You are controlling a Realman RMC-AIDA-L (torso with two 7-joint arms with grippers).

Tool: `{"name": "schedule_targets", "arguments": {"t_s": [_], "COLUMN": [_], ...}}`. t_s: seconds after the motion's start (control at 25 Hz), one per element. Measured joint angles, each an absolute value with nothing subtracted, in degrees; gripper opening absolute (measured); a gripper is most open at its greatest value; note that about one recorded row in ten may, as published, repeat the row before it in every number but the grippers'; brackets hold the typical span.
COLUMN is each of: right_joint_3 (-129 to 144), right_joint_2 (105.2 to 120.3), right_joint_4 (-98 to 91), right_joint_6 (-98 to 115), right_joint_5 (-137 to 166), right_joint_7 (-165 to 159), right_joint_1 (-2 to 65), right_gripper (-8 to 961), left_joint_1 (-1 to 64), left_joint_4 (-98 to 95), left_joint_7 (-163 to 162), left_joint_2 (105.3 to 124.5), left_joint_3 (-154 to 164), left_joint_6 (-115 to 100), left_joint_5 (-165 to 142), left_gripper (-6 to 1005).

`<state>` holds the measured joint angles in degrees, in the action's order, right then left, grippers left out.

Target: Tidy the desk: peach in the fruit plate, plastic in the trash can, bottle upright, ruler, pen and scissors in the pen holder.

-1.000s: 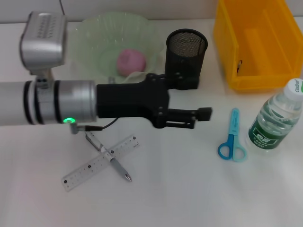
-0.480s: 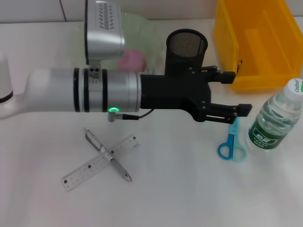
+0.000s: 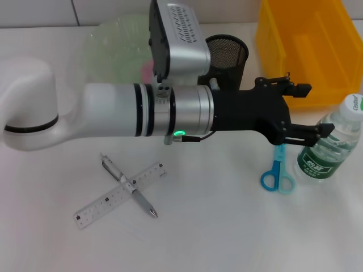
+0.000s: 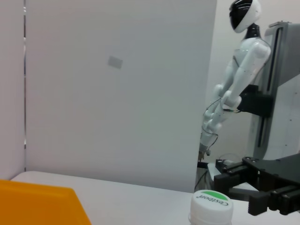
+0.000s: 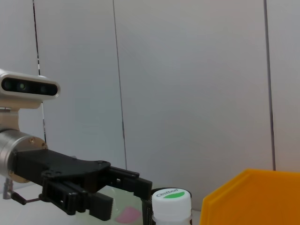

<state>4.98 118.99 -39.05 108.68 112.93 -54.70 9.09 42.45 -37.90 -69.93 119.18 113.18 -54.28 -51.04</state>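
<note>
Scissors [image 3: 278, 170]: I see them flat on the desk at the right, blue handle loops toward me, closed blades pointing away toward the left gripper. They lie just left of the bottle, apart from it as far as I can tell.
Handling: I judge them light, stiff and thin, with hard smooth plastic loops. Lying this flat, they give little to bite on, so I'd pinch across the neck where handles meet blades; a loop alone would let them swing.
Left gripper [image 3: 306, 110]: its fingers are spread wide with nothing between them. It hangs over the far end of the scissors, the near finger tip close beside the bottle.
Bottle [image 3: 328, 146]: already upright at the right edge, clear with a green label and white cap; I think it's easy to topple with a stray finger.
Pen holder [image 3: 232, 54]: black mesh cup, far centre, partly hidden by the left arm.
Pen [image 3: 129, 185] and ruler [image 3: 120, 194]: crossed on the near left, not yet picked up.
Peach [image 3: 147, 71]: only a pink sliver shows in the green fruit plate [image 3: 110, 48] behind the arm.
Yellow bin [image 3: 306, 51]: far right.
Right gripper: it's partly open.
</note>
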Motion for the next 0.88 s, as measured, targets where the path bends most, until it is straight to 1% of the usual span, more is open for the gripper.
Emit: {"name": "schedule_targets", "arguments": {"t_s": [0.36,0.52,0.6,0.88], "right_joint_3": [5.1,5.09,5.13,5.23], "right_joint_2": [119.05,119.08,119.1,119.04], "right_joint_4": [-37.04,-37.01,-36.95,-36.46], "right_joint_6": [108.7,108.66,108.65,107.28], "right_joint_5": [112.78,112.88,112.9,114.82], "right_joint_7": [-54.66,-54.67,-54.75,-54.98], "right_joint_1": [11.82,12.99,13.75,16.19], "right_gripper": [541,541,541,541], "left_joint_1": [41.47,40.16,38.19,36.81], "left_joint_4": [-38.37,-38.29,-37.53,-36.05], "left_joint_7": [-69.1,-69.08,-68.85,-68.03], "left_joint_2": [119.21,119.1,118.72,118.59], "left_joint_3": [113.84,112.63,110.6,108.21], "left_joint_6": [-53.76,-55.12,-57.5,-60.75], "left_joint_5": [-49.78,-49.9,-50.14,-50.18], "left_gripper": [845,845,845,844]}}
